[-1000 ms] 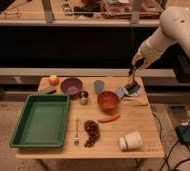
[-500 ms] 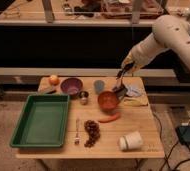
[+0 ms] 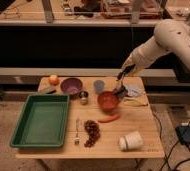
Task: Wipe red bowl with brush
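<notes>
Tray, green, lay at the nine o'clock side of the table. Round orange fruit sat at eleven o'clock, with the purple bowl just beside it toward three. Fork and a dark cluster lay toward six o'clock. Steel cup and grey-blue cup stood between the purple bowl and the red bowl, which sat upright near the table's one o'clock. Chili pepper lay at the red bowl's six. Brush, slim and dark, hung at the red bowl's one o'clock, its lower end at or just over the rim. Your gripper stood above it, clamped shut on the brush's upper end. White cup lay tipped over at the table's five o'clock.

Progress, as judged: you had the brush in the claw and at the bowl. The wiping looked barely begun, if at all, and was left to do.

Not determinable: whether the brush head touched the bowl, since the head merged with shadow. Arm was cut off at the right edge.
</notes>
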Robot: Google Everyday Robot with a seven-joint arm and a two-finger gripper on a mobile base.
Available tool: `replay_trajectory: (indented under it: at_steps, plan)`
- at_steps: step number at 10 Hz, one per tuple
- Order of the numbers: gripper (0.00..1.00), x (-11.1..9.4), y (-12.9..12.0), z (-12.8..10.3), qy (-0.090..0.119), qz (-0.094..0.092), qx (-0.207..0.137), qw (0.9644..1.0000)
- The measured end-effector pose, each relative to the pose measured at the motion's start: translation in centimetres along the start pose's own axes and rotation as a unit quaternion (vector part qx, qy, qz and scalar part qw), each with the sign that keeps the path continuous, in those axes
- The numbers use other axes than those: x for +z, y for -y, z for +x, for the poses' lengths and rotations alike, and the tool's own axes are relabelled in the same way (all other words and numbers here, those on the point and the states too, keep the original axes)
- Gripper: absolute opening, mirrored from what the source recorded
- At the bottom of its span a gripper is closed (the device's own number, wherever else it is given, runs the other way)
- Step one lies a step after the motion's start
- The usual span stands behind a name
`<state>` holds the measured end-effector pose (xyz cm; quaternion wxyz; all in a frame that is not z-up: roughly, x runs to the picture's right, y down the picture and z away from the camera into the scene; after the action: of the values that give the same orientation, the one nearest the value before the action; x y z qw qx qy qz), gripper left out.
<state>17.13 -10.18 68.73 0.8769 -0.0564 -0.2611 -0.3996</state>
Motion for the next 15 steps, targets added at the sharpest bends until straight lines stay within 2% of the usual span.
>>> replay_trajectory:
  at_steps: [5,9,11,13,15]
  plan:
    - [0.1,0.1,0.1,0.0,-0.002,0.004,0.004,1.0]
    - [0.1,3.5,2.4,0.2,-0.019,0.06,0.025,0.9977]
    - [0.1,4.4,2.3,0.3,-0.02,0.077,0.026,0.9965]
    - [0.1,4.8,0.8,0.6,-0.021,0.089,0.025,0.9955]
    - [0.1,5.0,-1.4,0.5,-0.02,0.091,0.021,0.9954]
